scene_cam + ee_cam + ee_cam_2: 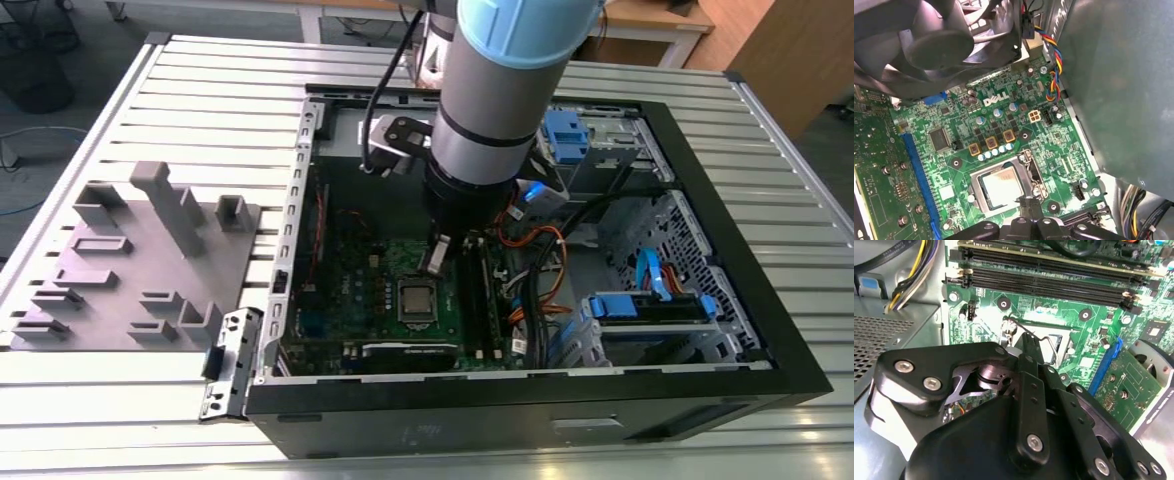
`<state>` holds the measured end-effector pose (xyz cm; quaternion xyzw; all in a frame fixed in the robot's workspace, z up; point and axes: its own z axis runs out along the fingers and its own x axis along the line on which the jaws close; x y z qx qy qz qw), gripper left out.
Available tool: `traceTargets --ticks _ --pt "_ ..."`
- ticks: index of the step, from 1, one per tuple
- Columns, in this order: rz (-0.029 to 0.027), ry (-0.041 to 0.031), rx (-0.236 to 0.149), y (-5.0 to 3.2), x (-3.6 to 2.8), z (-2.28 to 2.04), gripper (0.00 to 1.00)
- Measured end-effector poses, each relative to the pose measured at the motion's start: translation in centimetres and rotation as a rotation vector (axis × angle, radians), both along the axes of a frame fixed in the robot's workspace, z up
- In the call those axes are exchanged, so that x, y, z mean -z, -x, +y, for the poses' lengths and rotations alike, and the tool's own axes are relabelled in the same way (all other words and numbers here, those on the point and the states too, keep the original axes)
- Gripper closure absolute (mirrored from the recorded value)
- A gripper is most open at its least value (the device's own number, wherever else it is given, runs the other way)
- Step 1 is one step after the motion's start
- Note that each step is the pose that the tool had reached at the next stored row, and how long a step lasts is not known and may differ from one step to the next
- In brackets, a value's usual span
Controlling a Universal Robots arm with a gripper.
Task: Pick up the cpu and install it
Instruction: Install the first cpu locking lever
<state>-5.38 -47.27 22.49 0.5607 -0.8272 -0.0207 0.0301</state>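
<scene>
Black fingers (1030, 352) over green motherboard (1064, 315), near socket (1054, 342)

My own gripper (1026, 347) body is blocking most of the socket (1054, 342) in the second wrist view, so the cpu (1000, 187) is hiding there. In the first wrist view my fingertips (1026, 204) are covering the socket's near edge, their gap unreadable.

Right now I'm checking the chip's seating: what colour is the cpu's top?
Silvery-grey metal, seen best in the first wrist view: the cpu lies in its socket.
</scene>
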Motion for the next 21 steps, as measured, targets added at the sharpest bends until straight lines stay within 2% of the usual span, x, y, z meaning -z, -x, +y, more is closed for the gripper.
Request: traceTargets --ticks 5,11,14,21 --pt "0.0000 0.0071 0.001 -0.02 0.08 -0.35 0.89" --pt "-0.0001 0.0088 0.003 -0.01 0.50 -1.38 0.89" --pt "-0.0002 0.0089 0.005 -0.01 0.77 -1.76 0.89" --pt "-0.0001 0.0102 0.016 -0.17 1.50 -1.91 0.89"
